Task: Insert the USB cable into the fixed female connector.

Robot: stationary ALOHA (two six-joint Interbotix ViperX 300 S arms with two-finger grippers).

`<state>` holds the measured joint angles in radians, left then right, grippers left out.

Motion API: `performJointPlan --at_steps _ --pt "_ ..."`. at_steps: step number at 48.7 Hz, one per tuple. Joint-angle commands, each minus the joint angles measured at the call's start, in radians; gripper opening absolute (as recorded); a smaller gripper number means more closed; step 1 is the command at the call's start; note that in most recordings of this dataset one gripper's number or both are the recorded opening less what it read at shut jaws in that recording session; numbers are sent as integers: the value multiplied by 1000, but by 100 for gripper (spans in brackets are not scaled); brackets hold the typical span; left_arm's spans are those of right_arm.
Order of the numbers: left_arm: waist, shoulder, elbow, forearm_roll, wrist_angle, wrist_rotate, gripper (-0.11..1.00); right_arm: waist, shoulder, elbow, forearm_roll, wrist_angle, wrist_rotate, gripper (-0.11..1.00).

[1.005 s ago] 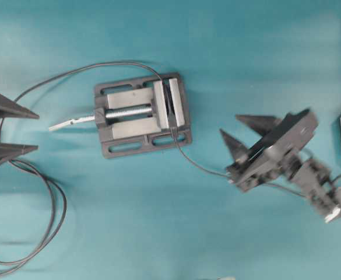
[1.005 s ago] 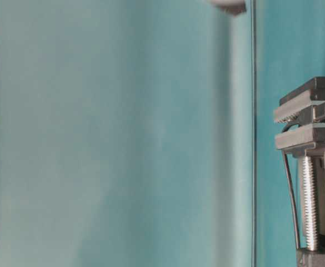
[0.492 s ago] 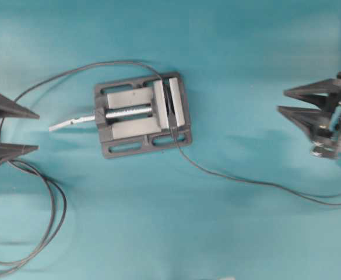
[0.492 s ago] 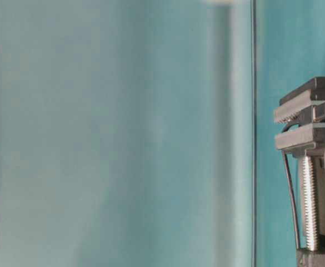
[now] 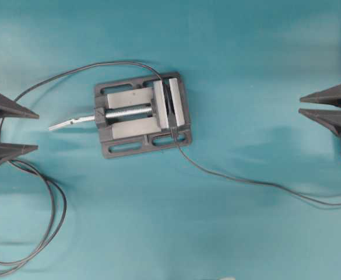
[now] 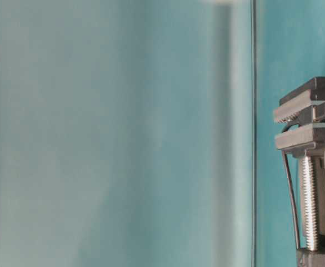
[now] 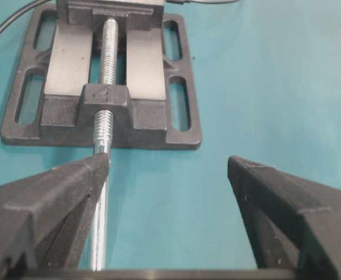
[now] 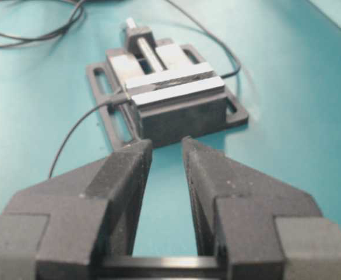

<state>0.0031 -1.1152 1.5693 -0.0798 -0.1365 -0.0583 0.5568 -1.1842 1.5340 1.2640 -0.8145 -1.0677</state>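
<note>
The USB cable (image 5: 240,179) lies loose on the teal table and runs from the right edge to the vise (image 5: 141,111). Its black plug (image 8: 119,99) sits at the end of the vise jaws, where the fixed female connector (image 6: 316,114) is clamped and mostly hidden. My right gripper (image 5: 301,105) hovers at the far right, well away from the cable, with its jaws narrowly apart (image 8: 166,142) and nothing between them. At the far left my left gripper (image 5: 37,132) stands wide open and empty (image 7: 167,160), facing the vise screw (image 7: 102,175).
The socket's long dark lead (image 5: 53,79) arcs from the vise over to the left, then loops on the table at the lower left (image 5: 52,224). The vise's silver screw handle (image 5: 71,122) points toward the left gripper.
My right gripper has pulled back from the cable near the vise to the right edge, and its jaws have narrowed. The cable now lies free. The left arm has not moved.
</note>
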Motion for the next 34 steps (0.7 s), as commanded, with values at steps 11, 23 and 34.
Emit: performJointPlan --at_steps 11,23,34 --pt "0 6 -11 3 -8 -12 99 -2 -11 -74 -95 -8 -74 23" --pt "0 6 -12 3 -8 -11 99 -2 -138 -97 -199 -44 -166 14" --pt "0 6 -11 3 -8 -12 99 -2 -189 -57 -362 -123 -103 14"
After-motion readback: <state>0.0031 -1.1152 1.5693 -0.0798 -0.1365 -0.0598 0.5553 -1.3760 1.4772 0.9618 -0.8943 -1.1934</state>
